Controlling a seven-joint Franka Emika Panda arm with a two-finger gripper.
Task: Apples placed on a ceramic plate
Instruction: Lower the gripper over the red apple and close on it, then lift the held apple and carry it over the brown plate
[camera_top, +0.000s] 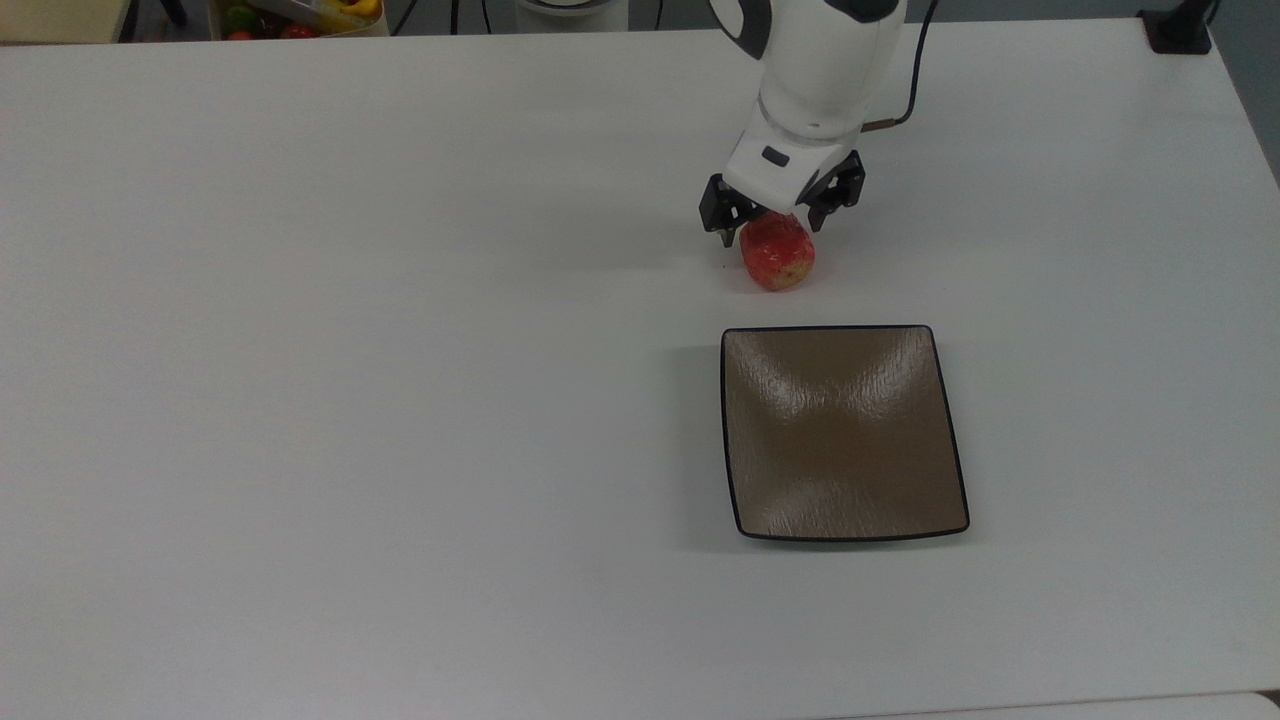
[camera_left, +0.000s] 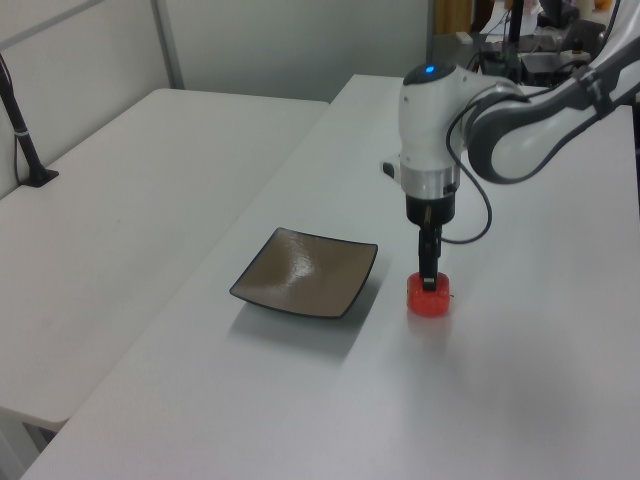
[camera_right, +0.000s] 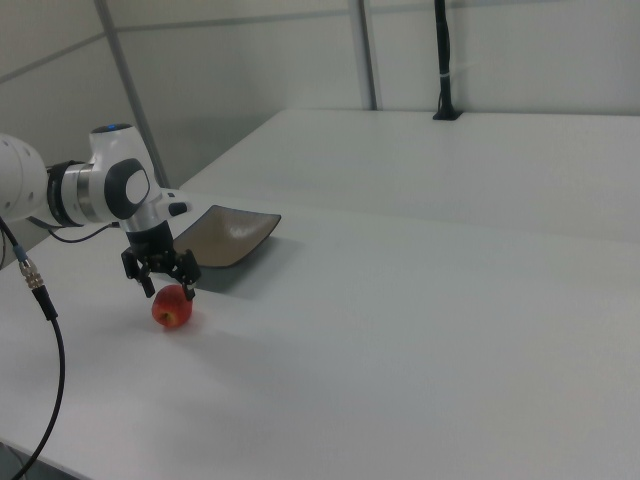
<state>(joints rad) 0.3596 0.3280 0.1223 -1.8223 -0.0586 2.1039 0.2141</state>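
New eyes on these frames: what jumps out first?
The small red speckled apple on the white table, with the white arm's black pincer open and straddling its top. Next, the square glossy brown ceramic plate with a thin dark rim: it lies empty just below the apple in the top view, apart from it.

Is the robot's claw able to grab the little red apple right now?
Probably yes. The gripper is open and right over the apple, one finger on each side in the top view. Nothing stands around it; the plate lies apart.
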